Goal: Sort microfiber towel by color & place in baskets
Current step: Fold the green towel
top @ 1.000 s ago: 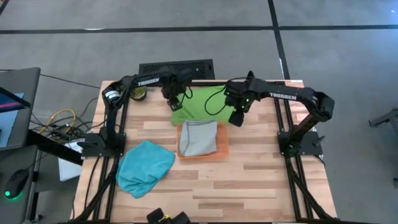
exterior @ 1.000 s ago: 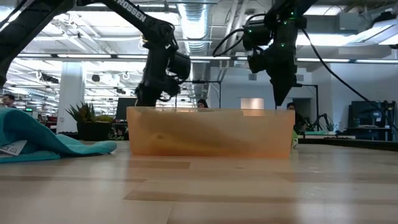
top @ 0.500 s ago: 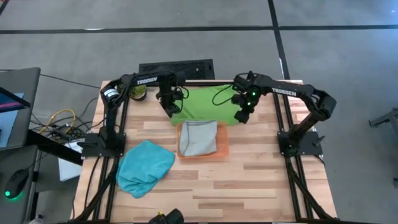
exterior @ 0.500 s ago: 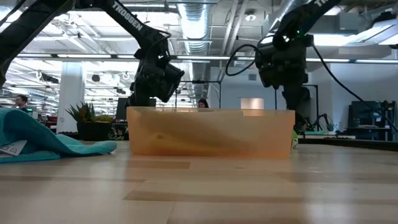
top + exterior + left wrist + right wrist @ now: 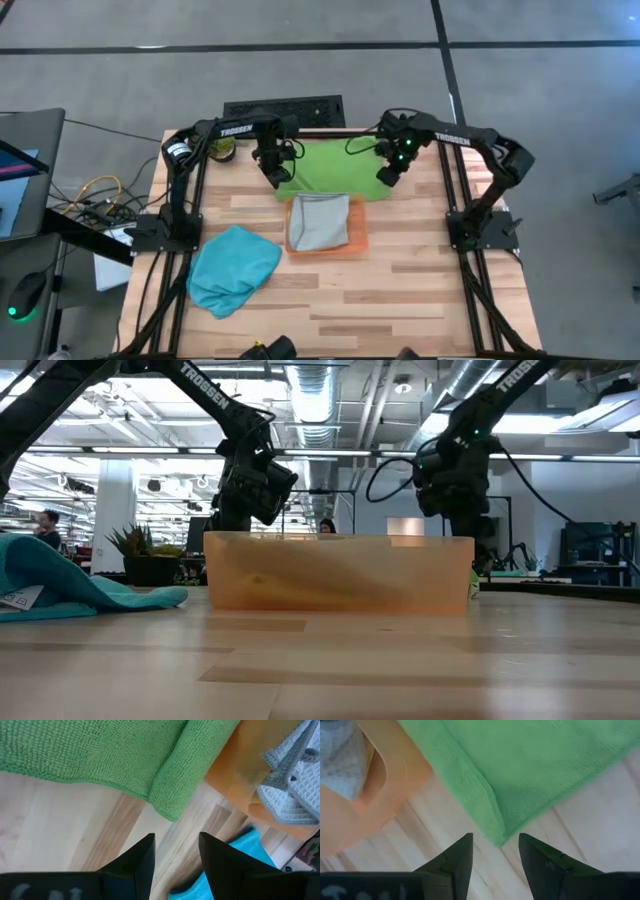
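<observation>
Green towel (image 5: 330,167) — open grippers at corners

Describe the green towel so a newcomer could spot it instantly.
Start at the orange tray in the table's middle, holding a grey towel. The green towel lies flat just behind it, between the two grippers. The crumpled teal towel sits nearer the front left.

A green towel (image 5: 335,165) lies spread flat at the back of the desk, just behind the shallow orange tray (image 5: 358,240). A grey towel (image 5: 320,222) lies folded inside that tray. A teal towel (image 5: 232,268) sits crumpled, well apart, front left.
</observation>
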`<control>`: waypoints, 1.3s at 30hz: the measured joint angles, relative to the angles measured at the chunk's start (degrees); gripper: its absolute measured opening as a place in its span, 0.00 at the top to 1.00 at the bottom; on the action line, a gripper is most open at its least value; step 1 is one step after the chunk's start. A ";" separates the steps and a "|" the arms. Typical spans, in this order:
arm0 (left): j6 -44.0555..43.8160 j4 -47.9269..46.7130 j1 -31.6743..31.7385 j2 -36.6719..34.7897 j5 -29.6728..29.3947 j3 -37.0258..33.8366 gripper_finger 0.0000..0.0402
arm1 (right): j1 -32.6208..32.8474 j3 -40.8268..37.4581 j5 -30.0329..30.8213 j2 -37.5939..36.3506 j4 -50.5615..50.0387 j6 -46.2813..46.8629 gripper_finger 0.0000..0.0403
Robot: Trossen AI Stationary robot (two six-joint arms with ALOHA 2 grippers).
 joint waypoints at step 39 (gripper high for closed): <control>1.67 0.86 1.51 -2.10 3.38 0.00 0.64 | 2.66 8.45 3.21 6.34 1.23 -7.78 0.97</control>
